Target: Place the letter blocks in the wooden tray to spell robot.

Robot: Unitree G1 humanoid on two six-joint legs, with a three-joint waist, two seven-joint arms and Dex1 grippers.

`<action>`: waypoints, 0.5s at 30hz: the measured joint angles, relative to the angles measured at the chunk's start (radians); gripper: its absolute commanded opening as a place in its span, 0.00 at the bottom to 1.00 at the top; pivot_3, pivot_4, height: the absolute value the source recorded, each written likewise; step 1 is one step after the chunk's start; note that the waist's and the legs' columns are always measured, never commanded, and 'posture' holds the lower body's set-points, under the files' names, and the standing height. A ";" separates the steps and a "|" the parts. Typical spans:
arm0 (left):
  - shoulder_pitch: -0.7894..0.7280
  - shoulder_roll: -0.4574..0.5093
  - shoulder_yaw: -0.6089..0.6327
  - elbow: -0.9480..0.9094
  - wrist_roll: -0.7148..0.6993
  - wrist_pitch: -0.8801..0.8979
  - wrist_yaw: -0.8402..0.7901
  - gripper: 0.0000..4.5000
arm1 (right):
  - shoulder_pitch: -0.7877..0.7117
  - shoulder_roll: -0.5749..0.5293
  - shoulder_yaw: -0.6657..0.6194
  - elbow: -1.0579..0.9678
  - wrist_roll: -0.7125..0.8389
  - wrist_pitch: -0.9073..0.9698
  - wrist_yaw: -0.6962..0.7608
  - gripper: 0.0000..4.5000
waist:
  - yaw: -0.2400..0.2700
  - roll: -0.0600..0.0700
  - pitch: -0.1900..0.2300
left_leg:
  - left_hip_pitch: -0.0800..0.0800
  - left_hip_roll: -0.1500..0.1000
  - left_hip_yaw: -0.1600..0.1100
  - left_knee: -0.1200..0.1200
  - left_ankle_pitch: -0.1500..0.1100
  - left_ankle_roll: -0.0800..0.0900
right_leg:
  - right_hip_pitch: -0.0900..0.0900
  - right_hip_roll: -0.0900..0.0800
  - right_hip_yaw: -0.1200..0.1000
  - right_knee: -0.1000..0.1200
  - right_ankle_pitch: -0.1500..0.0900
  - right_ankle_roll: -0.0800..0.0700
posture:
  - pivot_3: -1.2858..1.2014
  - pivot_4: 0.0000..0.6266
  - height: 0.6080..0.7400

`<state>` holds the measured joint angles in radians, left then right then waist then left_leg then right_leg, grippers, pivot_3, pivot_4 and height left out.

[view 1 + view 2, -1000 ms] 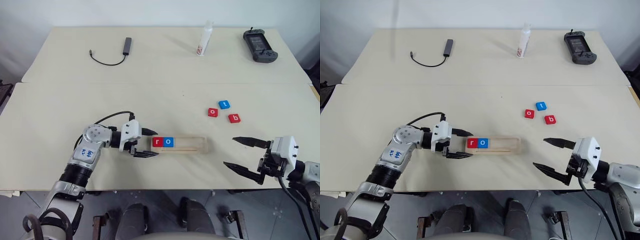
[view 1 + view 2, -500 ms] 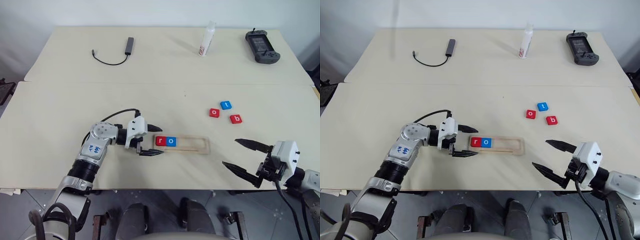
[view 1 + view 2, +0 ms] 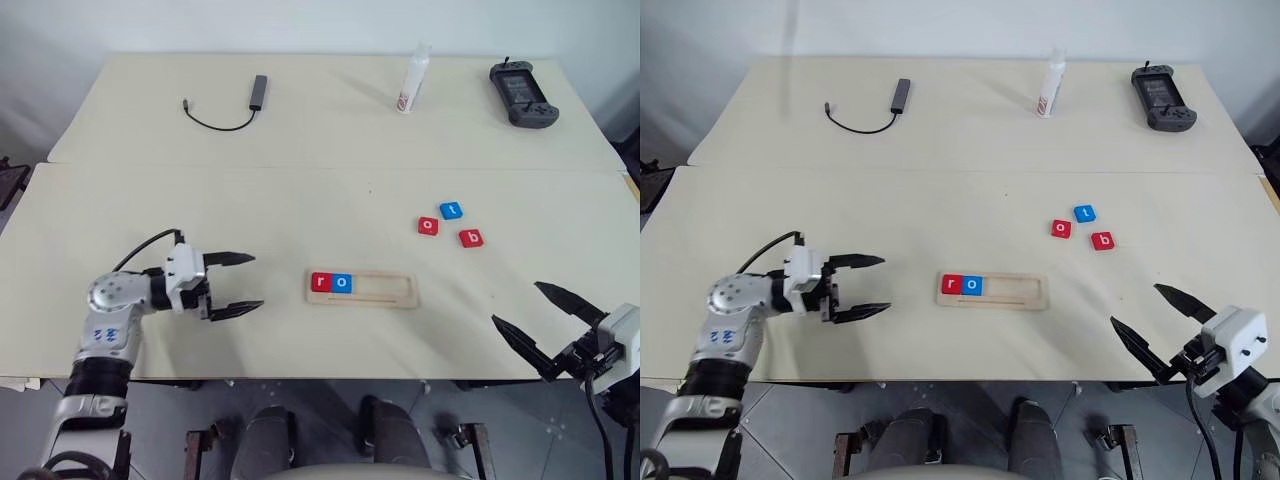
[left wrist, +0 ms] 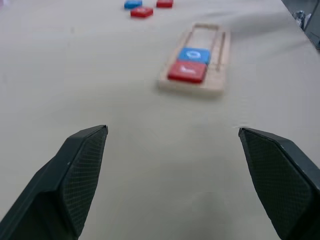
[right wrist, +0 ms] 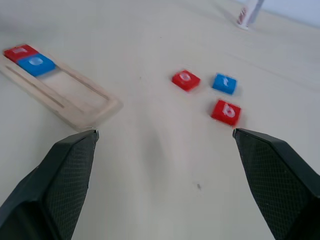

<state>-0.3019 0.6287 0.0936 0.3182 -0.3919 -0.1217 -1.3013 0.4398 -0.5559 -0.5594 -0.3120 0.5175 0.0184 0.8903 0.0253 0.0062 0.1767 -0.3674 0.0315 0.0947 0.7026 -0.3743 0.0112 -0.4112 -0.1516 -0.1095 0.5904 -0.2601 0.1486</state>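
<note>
The left gripper [image 3: 231, 284] has backed away from the tray [image 3: 385, 290], empty and spread like the right gripper [image 3: 546, 322]. The next block, b [image 3: 470, 238], well right of the tray, looks light, stiff and thin; pinch its opposite edges.

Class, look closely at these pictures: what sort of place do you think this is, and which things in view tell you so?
Probably a robotics lab or test room: two plain tables pushed together against a bare wall, a handheld controller and a cabled USB adapter at the back, and staged letter blocks beside a wooden tray.

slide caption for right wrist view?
Open right tool facing three loose red and blue letter tiles beside the pale wooden tray.
</note>
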 measured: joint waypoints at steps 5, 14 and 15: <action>0.051 0.004 0.047 -0.132 -0.042 0.077 0.064 0.99 | -0.085 0.013 0.025 0.029 -0.002 0.033 -0.061 1.00 | -0.009 0.000 0.000 | 0.002 0.000 0.001 0.000 0.000 0.000 | 0.001 0.000 0.002 0.001 0.000 0.000 | 0.52 0.24 1.00; 0.091 -0.045 0.046 -0.267 -0.045 0.118 0.178 0.99 | -0.626 -0.218 0.262 0.094 -0.037 0.589 -0.295 1.00 | -0.028 0.001 0.000 | 0.004 0.001 0.002 0.000 0.000 -0.001 | -0.001 0.000 0.003 0.004 -0.001 -0.002 | 0.52 0.24 1.00; 0.093 -0.052 0.044 -0.280 -0.045 0.120 0.186 0.99 | -0.688 -0.222 0.300 0.127 -0.055 0.634 -0.312 1.00 | -0.029 0.001 0.000 | 0.003 0.001 0.003 0.000 0.000 -0.001 | -0.001 0.000 0.003 0.003 -0.001 -0.002 | 0.52 0.24 1.00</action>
<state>-0.2089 0.5768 0.1375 0.0386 -0.4366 -0.0020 -1.1156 -0.2481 -0.7782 -0.2591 -0.1853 0.4626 0.6525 0.5788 -0.0035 0.0071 0.1762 -0.3646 0.0326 0.0973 0.7023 -0.3739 0.0105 -0.4122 -0.1514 -0.1063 0.5938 -0.2608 0.1466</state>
